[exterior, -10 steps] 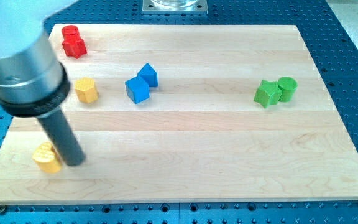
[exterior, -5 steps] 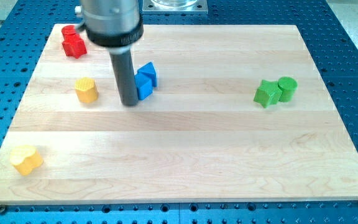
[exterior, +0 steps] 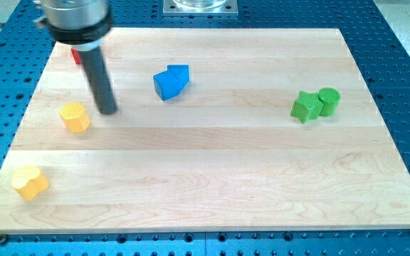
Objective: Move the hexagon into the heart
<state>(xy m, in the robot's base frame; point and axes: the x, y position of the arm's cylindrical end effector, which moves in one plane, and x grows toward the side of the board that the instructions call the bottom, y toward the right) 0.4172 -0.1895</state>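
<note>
The yellow hexagon (exterior: 75, 117) lies on the wooden board's left side. The yellow heart (exterior: 30, 182) lies at the board's lower left corner, well below the hexagon. My tip (exterior: 107, 111) rests on the board just right of and slightly above the hexagon, a small gap between them. The rod rises toward the view's top left and covers most of the red blocks (exterior: 76, 55).
Two blue blocks (exterior: 171, 80) touch each other above the board's middle. A green block (exterior: 305, 107) and a green cylinder (exterior: 329, 100) sit together at the right. The wooden board (exterior: 212, 178) lies on a blue perforated table.
My tip went from the blue blocks leftward to the hexagon's right side. The hexagon slid down and left. The blue blocks shifted up and right and turned.
</note>
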